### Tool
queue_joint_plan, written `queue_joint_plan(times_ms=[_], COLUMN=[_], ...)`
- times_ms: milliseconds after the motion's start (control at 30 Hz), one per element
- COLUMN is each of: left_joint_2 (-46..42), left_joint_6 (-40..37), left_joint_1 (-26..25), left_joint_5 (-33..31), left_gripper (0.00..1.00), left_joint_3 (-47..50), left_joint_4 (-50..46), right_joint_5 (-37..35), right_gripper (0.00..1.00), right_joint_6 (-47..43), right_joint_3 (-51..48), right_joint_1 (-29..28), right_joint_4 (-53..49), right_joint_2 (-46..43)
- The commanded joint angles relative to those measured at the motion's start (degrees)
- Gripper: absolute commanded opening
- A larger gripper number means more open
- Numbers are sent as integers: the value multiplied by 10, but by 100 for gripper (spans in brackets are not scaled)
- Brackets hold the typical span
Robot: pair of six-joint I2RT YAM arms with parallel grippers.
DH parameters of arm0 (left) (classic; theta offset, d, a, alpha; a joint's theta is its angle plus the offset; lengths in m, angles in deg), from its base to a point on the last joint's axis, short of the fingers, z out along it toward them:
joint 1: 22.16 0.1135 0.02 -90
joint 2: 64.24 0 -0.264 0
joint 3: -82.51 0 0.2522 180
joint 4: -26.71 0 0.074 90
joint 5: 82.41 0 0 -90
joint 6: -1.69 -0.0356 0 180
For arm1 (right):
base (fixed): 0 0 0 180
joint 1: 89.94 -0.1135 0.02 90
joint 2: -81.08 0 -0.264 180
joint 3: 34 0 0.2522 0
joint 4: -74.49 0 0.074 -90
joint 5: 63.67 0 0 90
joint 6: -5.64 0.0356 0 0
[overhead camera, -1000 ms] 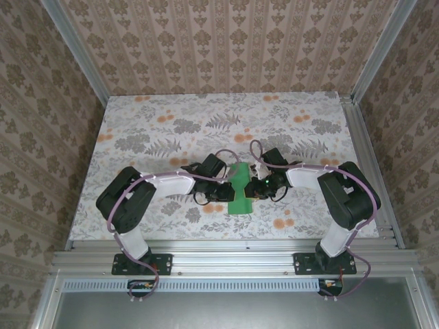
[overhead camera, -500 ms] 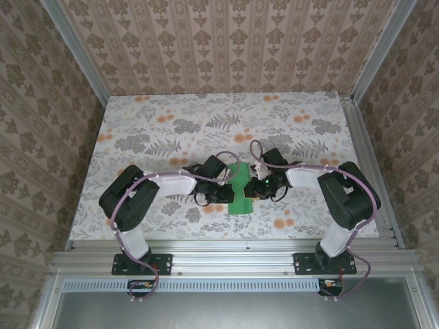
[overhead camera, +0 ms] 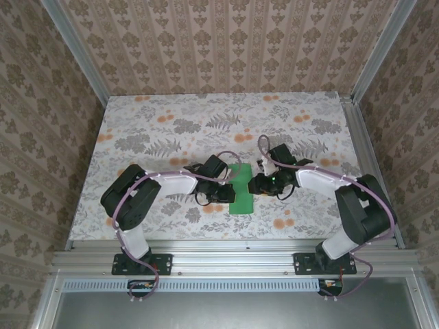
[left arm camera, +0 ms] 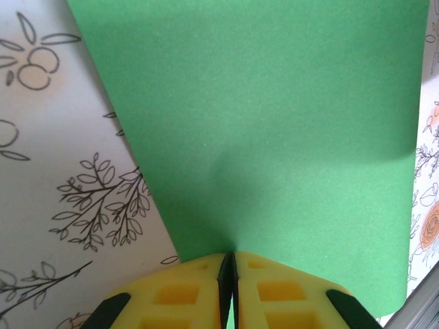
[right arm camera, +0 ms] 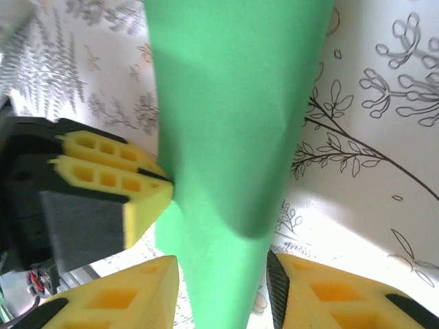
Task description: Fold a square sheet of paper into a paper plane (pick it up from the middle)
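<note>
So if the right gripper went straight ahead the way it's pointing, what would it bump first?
Most likely the green paper: it lies between the right gripper's open fingers and runs on ahead. The left gripper, pinching that paper, sits off to the side, though depth is hard to judge.

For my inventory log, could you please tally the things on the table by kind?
green paper sheet: 1
grippers: 2 (left gripper, right gripper)
Total: 3
</note>
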Motion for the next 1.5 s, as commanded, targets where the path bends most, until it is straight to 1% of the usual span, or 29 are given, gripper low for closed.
queue_joint_plan(times_ms=[0, 67, 133, 267, 400, 600, 1167, 1300, 1467], left_joint_2=[45, 47, 50, 49, 41, 43, 49, 55, 61], left_joint_6=[-16, -17, -20, -23, -27, -26, -35, -36, -37], left_joint_1=[-5, -5, -6, -5, -5, -5, -3, -3, -3], left_joint_5=[-45, -44, -43, -45, -50, -53, -55, -55, -54], left_gripper=[13, 13, 14, 14, 14, 13, 13, 13, 13], left_joint_3=[19, 20, 19, 18, 20, 22, 18, 16, 15], left_joint_4=[-43, -42, -42, -47, -52, -53, -59, -60, -60], right_joint_5=[39, 58, 60, 46, 33, 2, -43, -27, 12], right_gripper=[32, 27, 25, 21, 18, 18, 17, 15, 15], right_joint_6=[67, 116, 146, 146, 133, 98, 39, 46, 101], right_joint_3=[-46, -70, -77, -74, -61, -36, -35, -36, -52], right_joint_1=[-3, -17, -32, -38, -37, -37, -27, -28, -35], right_joint_4=[55, 119, 157, 173, 167, 112, 59, 61, 115], right_joint_2=[-46, -55, -46, 1, 32, 65, 80, 62, 18])
